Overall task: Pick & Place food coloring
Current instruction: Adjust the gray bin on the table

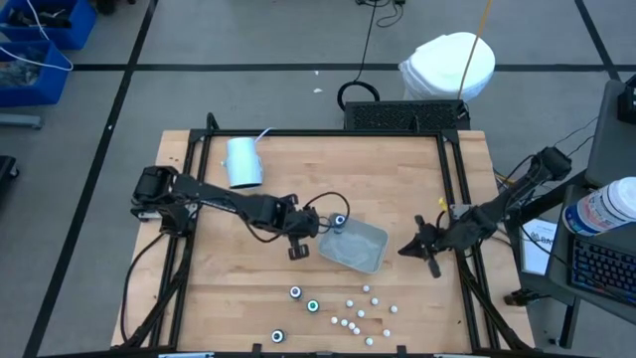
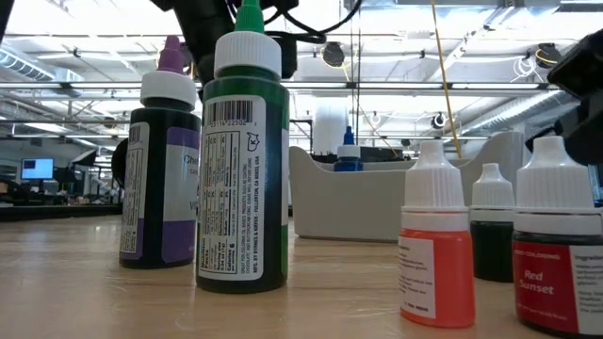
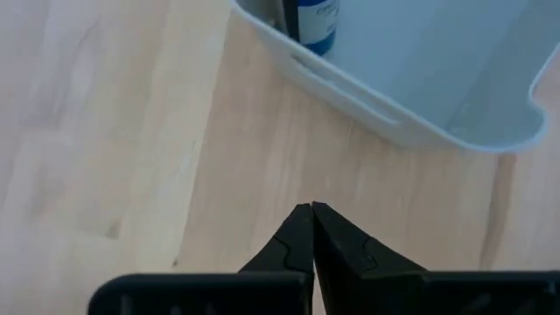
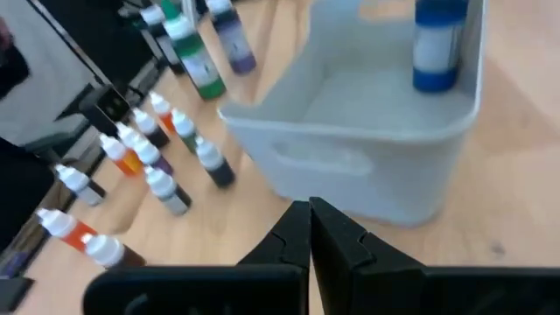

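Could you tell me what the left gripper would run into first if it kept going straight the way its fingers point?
Most likely the near wall of the grey tray. The left gripper is shut and empty, aimed over bare wood toward that wall, with the blue bottle standing just inside. Its height is hard to judge, so it could meet the table first.

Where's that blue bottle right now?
The blue bottle stands upright inside the grey tray, in its far-left corner near the table's middle in the high view, just beside the left hand, which is shut and empty.

Open-plan lab — ceiling trusses (image 2: 396,89), monitor (image 2: 38,169)
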Available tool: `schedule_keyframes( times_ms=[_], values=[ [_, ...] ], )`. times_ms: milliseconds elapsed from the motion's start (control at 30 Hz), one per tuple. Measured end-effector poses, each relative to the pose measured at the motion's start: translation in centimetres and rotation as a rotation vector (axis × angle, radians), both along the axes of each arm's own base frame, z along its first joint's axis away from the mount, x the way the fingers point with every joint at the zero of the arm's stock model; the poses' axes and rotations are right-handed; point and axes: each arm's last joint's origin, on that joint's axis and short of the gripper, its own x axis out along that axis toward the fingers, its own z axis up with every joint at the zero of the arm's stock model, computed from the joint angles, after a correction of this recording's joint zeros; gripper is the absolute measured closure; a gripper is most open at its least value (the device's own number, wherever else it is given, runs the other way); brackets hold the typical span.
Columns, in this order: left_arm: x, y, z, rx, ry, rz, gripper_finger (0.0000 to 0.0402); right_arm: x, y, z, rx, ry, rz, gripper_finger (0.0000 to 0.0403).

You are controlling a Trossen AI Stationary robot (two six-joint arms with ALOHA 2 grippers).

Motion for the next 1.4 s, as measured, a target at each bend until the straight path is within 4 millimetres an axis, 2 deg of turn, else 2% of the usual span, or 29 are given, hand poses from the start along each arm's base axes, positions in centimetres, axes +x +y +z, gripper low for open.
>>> schedule_keyframes(
  times_ms=[133,433,833,1400],
  values=[
    [0.5,0.6,-0.1,-0.021,-0.047,-0.025,0.0398,0.3,0.2,-0.4,-0.021,0.028,-0.001,0.0403],
    [1.3,1.6,0.0,-0.051,-0.11,-0.039,0.0396,1.3,0.1,0.0,-0.099,-0.051,-0.005,0.0403],
    [2.1,1.5,-2.4,-0.065,-0.055,-0.069,0.0398,2.2,-1.1,-0.3,-0.143,-0.035,-0.098,0.0403],
    [2.3,0.8,-2.3,-0.064,-0.088,-0.094,0.0398,3.5,-3.7,-0.6,-0.246,-0.02,-0.261,0.0403]
  ],
)
